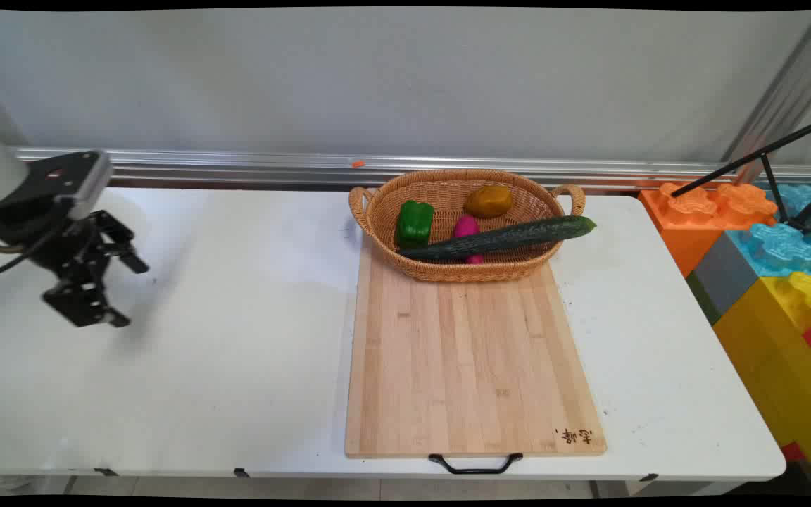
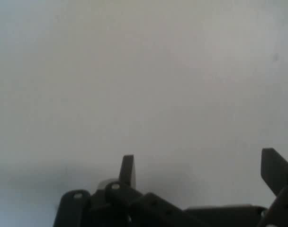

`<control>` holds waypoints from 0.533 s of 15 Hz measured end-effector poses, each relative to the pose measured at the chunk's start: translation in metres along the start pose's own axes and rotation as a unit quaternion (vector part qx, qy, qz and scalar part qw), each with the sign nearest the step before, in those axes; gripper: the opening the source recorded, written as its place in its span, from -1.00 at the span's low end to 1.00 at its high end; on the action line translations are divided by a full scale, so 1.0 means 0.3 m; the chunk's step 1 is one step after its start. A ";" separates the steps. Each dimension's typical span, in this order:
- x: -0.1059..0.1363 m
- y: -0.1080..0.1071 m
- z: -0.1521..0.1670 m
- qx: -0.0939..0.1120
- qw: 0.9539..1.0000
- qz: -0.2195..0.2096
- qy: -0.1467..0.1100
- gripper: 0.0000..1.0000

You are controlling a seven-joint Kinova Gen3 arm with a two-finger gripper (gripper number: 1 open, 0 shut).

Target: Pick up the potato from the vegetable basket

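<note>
my gripper (image 1: 127, 292) spread open, empty, over bare white table (image 1: 236, 338) | wicker basket (image 1: 462, 271) with vegetables well apart, on cutting board (image 1: 472, 366)

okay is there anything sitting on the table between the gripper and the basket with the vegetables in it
Nothing visible does. The gripper is open over the table's left side, and only bare white tabletop lies between it and the wicker basket. The cutting board sits in front of the basket, not across that stretch.
</note>
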 end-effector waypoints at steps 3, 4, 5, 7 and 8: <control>0.094 -0.020 0.011 0.008 1.000 -0.013 0.019 1.00; 0.132 -0.028 0.014 0.012 1.000 -0.015 0.024 1.00; 0.175 -0.037 0.016 0.016 0.999 -0.017 0.030 1.00; 0.313 -0.069 0.018 0.033 0.998 -0.019 0.052 1.00; 0.377 -0.084 0.018 0.041 0.997 -0.020 0.063 1.00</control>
